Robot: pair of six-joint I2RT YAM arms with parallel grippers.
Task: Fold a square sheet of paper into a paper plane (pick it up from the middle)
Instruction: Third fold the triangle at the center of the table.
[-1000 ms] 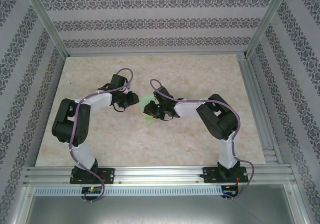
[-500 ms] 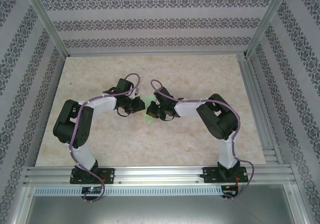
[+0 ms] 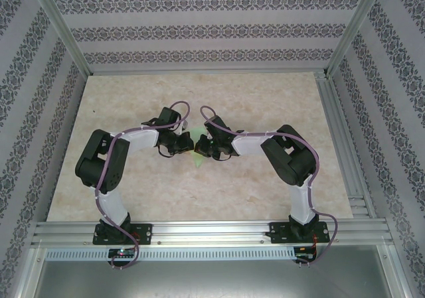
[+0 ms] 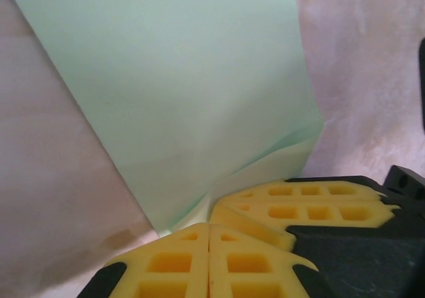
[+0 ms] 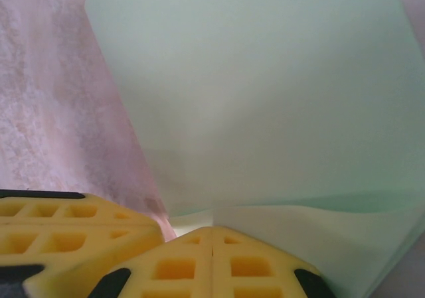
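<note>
The square sheet of paper (image 3: 198,141) is pale green and folded over on itself, lying on the table between the two grippers. My left gripper (image 3: 188,145) and right gripper (image 3: 198,149) meet tip to tip over its middle. In the left wrist view the left gripper (image 4: 209,226) is shut, with the paper (image 4: 192,92) rising from its tips and the right gripper's yellow fingers (image 4: 299,208) close beside. In the right wrist view the right gripper (image 5: 212,230) is shut on the fold of the paper (image 5: 265,92). The left gripper's fingers (image 5: 66,228) sit just to its left.
The marbled beige table (image 3: 265,99) is bounded by patterned walls at the back and sides. An aluminium rail (image 3: 212,231) runs along the near edge where the arm bases are bolted. A post (image 3: 352,26) stands at the back right.
The left gripper has moved right to the paper and closed beside the right gripper. The right gripper closed on the paper and stayed in place.
</note>
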